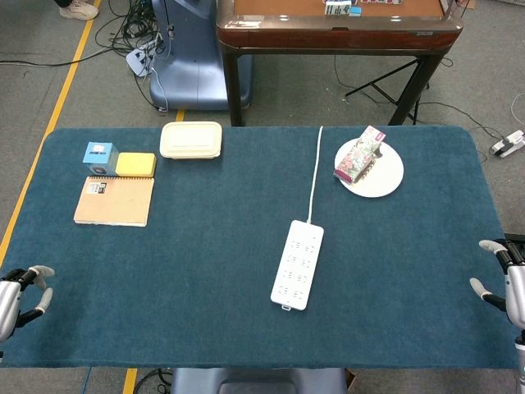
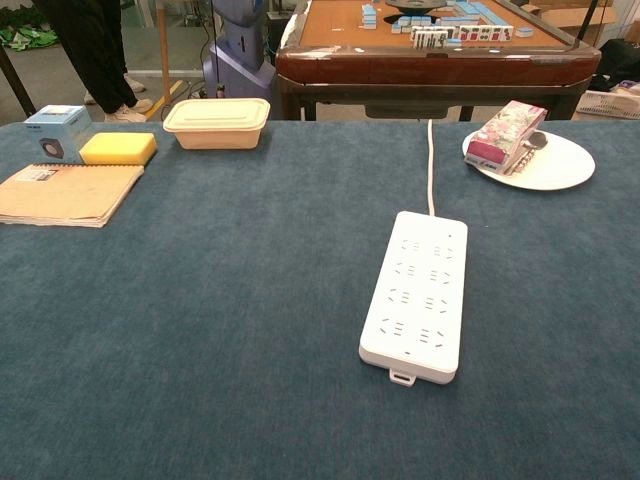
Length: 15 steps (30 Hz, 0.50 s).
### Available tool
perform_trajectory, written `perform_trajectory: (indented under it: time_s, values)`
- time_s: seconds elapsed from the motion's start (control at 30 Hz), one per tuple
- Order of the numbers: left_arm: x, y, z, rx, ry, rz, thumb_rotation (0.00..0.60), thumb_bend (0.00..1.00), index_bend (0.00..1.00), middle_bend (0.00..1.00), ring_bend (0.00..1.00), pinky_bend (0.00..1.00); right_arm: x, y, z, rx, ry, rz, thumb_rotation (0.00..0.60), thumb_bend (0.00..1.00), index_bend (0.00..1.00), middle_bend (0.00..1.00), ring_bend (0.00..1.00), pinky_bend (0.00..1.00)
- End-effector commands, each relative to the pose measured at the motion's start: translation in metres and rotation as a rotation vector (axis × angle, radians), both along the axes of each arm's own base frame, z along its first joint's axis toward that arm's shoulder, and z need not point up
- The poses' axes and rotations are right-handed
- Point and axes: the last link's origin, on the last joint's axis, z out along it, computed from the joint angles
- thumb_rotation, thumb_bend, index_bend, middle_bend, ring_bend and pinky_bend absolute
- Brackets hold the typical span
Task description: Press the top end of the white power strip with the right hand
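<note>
The white power strip [image 1: 299,263] [image 2: 418,293] lies flat on the blue table [image 1: 205,246], a little right of centre, its long side running front to back. Its white cord [image 1: 315,168] [image 2: 431,165] leaves the far end and runs off the table's back edge. My right hand [image 1: 505,279] hovers at the table's right edge, well to the right of the strip, fingers apart and holding nothing. My left hand [image 1: 20,295] is at the front left corner, fingers apart and empty. Neither hand shows in the chest view.
A white plate [image 1: 387,179] [image 2: 560,165] with a floral packet [image 1: 359,154] [image 2: 505,135] stands back right. At back left are a cream lidded box [image 1: 191,139] [image 2: 217,122], a yellow sponge [image 1: 135,164], a blue box [image 1: 99,156] and a brown notebook [image 1: 115,201]. A wooden table [image 1: 336,29] stands behind.
</note>
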Motion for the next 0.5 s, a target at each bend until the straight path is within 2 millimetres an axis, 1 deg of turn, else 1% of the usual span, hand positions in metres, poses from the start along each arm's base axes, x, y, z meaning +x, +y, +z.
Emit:
perform_trajectory:
  time_s: [0.03, 0.27, 0.33, 0.4, 0.43, 0.5]
  values:
    - [0.000, 0.000, 0.000, -0.001, 0.001, -0.001, 0.600, 0.41, 0.51, 0.56, 0.47, 0.68, 0.000, 0.000, -0.001, 0.006, 0.001, 0.004, 0.600, 0.06, 0.32, 0.32, 0.43, 0.58]
    - [0.002, 0.001, -0.002, -0.005, 0.003, -0.010, 0.600, 0.41, 0.52, 0.56, 0.47, 0.68, 0.001, -0.002, -0.005, 0.032, -0.036, 0.030, 0.600, 0.05, 0.32, 0.33, 0.43, 0.58]
    - [0.001, 0.001, -0.002, -0.006, 0.004, -0.007, 0.600, 0.41, 0.52, 0.56, 0.47, 0.68, 0.002, -0.006, -0.006, 0.043, -0.045, 0.044, 0.600, 0.06, 0.32, 0.34, 0.45, 0.64]
    - [0.001, 0.002, -0.002, -0.006, 0.003, -0.003, 0.600, 0.41, 0.52, 0.56, 0.47, 0.68, 0.004, -0.012, -0.008, 0.048, -0.041, 0.070, 0.600, 0.06, 0.32, 0.39, 0.52, 0.76]
    - [0.001, 0.002, -0.002, -0.004, 0.002, -0.005, 0.600, 0.41, 0.52, 0.56, 0.47, 0.68, 0.006, -0.015, -0.010, 0.050, -0.039, 0.081, 0.600, 0.06, 0.32, 0.41, 0.56, 0.78]
    - [0.003, 0.002, -0.003, -0.001, -0.002, -0.015, 0.600, 0.41, 0.52, 0.56, 0.47, 0.68, 0.010, -0.023, -0.014, 0.071, -0.027, 0.101, 0.600, 0.08, 0.32, 0.50, 0.67, 0.84]
